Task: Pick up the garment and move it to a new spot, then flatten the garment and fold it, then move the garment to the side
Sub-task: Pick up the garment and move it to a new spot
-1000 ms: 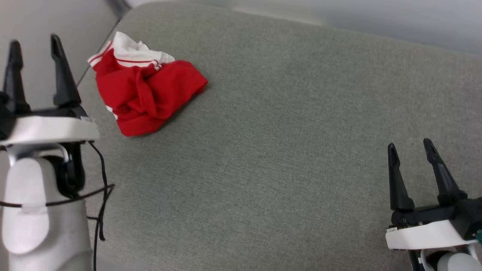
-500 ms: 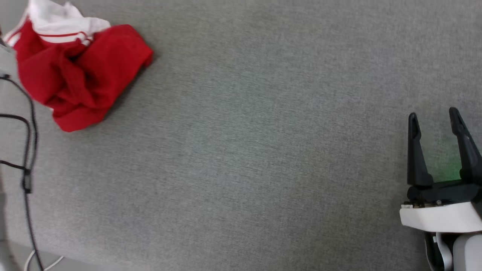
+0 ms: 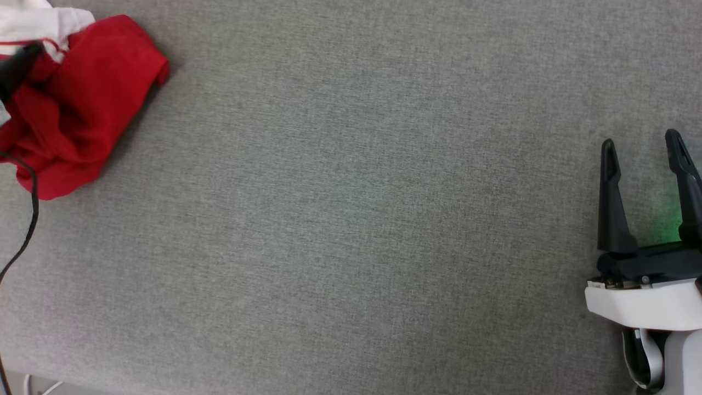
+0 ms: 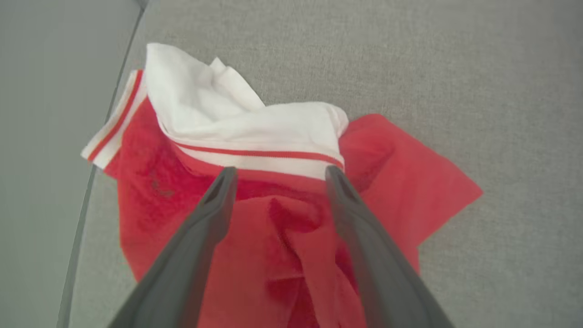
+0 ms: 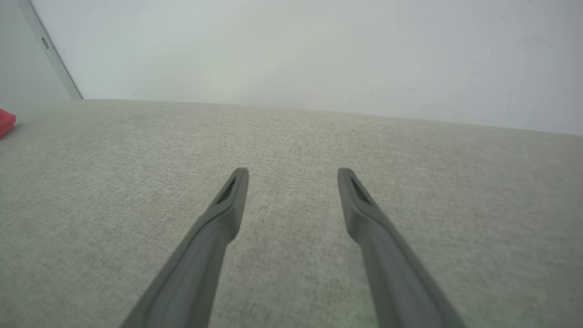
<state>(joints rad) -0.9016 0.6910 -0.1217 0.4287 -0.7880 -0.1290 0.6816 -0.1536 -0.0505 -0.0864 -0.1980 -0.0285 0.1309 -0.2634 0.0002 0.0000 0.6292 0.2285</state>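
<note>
garment (image 4: 401, 182): crumpled, red and white, at surface (image 3: 351, 219) edge.
left hand (image 4: 278, 171): fingers apart, over garment; contact unclear.
right hand (image 3: 640, 140): fingers apart, empty, well apart from garment.

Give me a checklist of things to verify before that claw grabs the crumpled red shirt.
1. Left claw open: ok, fingers spread wide.
2. Left claw aimed at the garment: ok, crumpled red fabric lies between its fingers in the wrist view.
3. Fingers touching fabric: cannot tell.
4. Right claw out of the way: ok, open over the bare grey surface, far from the garment.
5. Garment well inside the surface: not ok, its striped trim lies at the edge.
</note>
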